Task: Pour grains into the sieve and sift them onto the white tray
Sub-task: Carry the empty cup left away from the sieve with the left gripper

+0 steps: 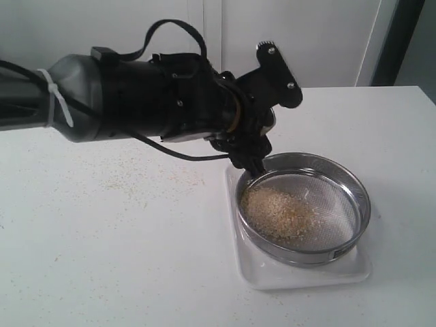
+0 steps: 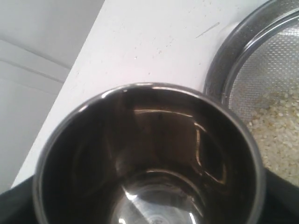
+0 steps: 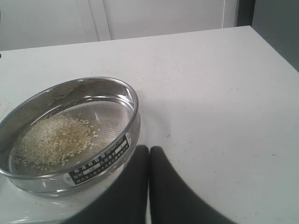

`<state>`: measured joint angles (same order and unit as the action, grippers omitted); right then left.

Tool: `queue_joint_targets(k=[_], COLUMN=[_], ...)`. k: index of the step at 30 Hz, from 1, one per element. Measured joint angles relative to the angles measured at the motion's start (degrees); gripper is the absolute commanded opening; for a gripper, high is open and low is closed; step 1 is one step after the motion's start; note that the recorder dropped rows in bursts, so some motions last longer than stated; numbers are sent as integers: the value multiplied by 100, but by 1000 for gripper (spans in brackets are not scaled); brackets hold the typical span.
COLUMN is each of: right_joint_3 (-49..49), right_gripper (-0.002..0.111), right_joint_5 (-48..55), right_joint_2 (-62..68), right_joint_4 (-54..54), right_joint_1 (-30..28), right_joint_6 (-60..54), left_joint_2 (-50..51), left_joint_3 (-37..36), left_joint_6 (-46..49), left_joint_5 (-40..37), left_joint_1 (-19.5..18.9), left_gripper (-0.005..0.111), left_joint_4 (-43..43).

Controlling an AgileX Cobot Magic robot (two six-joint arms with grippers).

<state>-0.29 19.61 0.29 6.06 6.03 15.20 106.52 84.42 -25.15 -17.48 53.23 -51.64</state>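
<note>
The sieve [image 1: 340,178] stands on the white tray [image 1: 306,276] with a heap of pale and yellowish grains [image 1: 279,214] on its mesh. My left gripper [image 1: 264,121] hangs at the sieve's far-left rim, closed round a small steel cup [image 2: 149,154]. That cup fills the left wrist view mouth-on and looks empty; beside it show the sieve's rim [image 2: 233,60] and some grains [image 2: 280,126]. My right gripper [image 3: 149,156] is shut with nothing in it, well above the table on the side of the sieve's labelled wall [image 3: 98,165]. It does not show in the exterior view.
Stray grains [image 1: 136,180] are strewn over the white table left of the tray. The left arm's thick black body [image 1: 136,95] spans the left half of the exterior view. The table's edge [image 3: 275,49] runs close on the right side.
</note>
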Motion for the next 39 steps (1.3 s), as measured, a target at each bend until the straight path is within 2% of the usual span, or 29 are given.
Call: queue_joint_targets(k=[8,12,17,23,26,31,35,39], right_joint_3=[0,0,0,0,0,0,0,0], right_gripper=[0,0,0,0,0,0,0,0], right_joint_5=[0,0,0,0,0,0,0,0], right_joint_2=[0,0,0,0,0,0,0,0], right_joint_4=[0,0,0,0,0,0,0,0], right_joint_1=[0,0,0,0,0,0,0,0], right_joint_6=[0,0,0,0,0,0,0,0], left_joint_2=[-23,-98,-315,-548,-625,-767,-1021,-1202], left_joint_3=[0,0,0,0,0,-116,-502,-908], left_joint_6=[167,497,1362,2791,3306,4110,4691,4880], left_joint_5=[-15,-337,-879,-1197,-1275,-1127,-732,-430], left_joint_1=[-377,-515,-772,-1262,-1464,-1669,-1820,-2044], left_gripper=[0,0,0,0,0,0,0,0], left_joint_4=[895,1451,2391,4071,4603,5398,6045,6326])
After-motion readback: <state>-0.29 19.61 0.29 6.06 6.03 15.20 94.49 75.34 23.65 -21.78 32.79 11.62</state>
